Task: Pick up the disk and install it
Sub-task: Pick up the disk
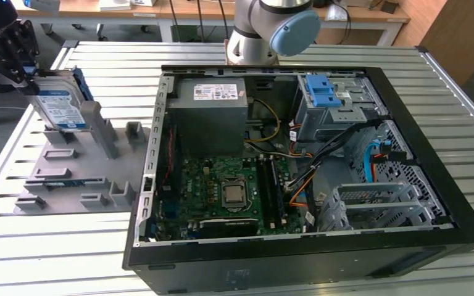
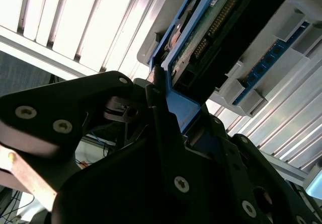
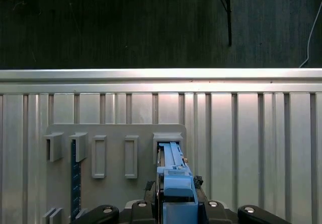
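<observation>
On a ribbed metal table (image 1: 56,259) in a workshop, an open computer case (image 1: 303,265) lies on its side, motherboard (image 1: 229,185) exposed and a metal drive cage (image 1: 332,98) with a blue latch at its far corner. To the exterior view's left of the case, a grey fixture block (image 1: 81,179) holds the disk (image 1: 60,105) standing on edge, and the gripper (image 1: 27,74) is closed on its upper end. The arm's base (image 1: 270,28) and workbenches (image 1: 97,9) stand beyond. The second wrist view shows what the exterior view cannot: the black fingers (image 2: 160,113) grip across the full thickness of the disk in its blue carrier (image 2: 183,108), beside the disk's circuit-board face and connector pins. The first wrist view looks straight down the carrier's edge (image 3: 173,168) into its fixture slot and shows the neighbouring slots. Neither wrist view shows the case, cage or cables. The hold spans disk and carrier together, but the disk could still pivot or slip if it drags on the slot walls. A tilt would likely make it bind, and the cage lies well apart across loose cables that could snag it.
</observation>
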Action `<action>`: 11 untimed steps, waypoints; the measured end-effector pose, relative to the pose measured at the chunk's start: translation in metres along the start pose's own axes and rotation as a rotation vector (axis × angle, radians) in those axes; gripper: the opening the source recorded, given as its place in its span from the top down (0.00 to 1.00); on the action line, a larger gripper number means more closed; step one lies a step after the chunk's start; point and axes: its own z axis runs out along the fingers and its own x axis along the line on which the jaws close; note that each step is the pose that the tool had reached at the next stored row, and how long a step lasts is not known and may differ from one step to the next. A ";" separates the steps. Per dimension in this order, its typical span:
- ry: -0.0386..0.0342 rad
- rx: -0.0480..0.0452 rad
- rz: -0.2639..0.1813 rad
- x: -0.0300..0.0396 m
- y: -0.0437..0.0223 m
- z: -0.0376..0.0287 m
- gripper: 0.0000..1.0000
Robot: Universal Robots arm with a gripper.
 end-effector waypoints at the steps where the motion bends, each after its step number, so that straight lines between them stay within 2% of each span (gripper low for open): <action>1: 0.0001 -0.0002 0.000 0.0000 0.0000 -0.0004 0.64; 11: -0.0001 0.0002 0.000 0.0000 0.0000 -0.0036 0.64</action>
